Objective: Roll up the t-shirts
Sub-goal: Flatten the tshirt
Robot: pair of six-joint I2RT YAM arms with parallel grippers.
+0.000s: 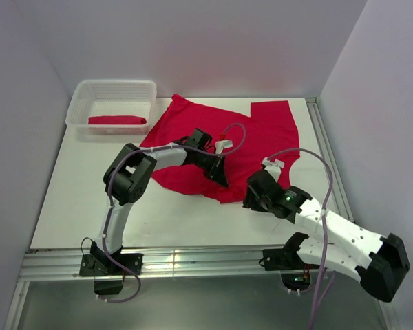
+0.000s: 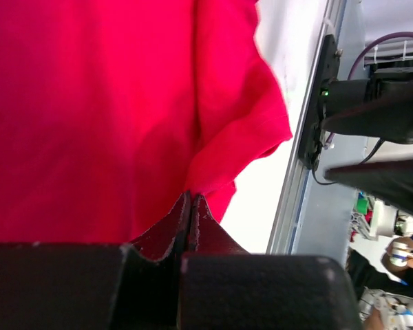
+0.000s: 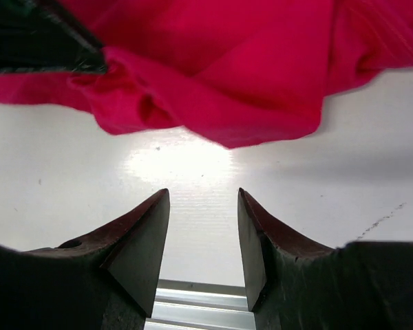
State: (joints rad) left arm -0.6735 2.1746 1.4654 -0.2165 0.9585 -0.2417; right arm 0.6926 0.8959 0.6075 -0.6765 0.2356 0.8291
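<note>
Where under L gripper [image 1: 221, 180] — t-shirt [image 1: 261, 130] in view

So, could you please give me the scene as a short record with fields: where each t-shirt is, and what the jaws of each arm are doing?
flat t-shirt: spread on the table, near edge bunched up
rolled t-shirt: lying in the basket, far left corner of the table
left jaws: shut, pinching the near edge of the flat t-shirt
right jaws: open, low over bare table just short of that same edge, holding nothing
task state: one t-shirt rolled, the other not yet
</note>
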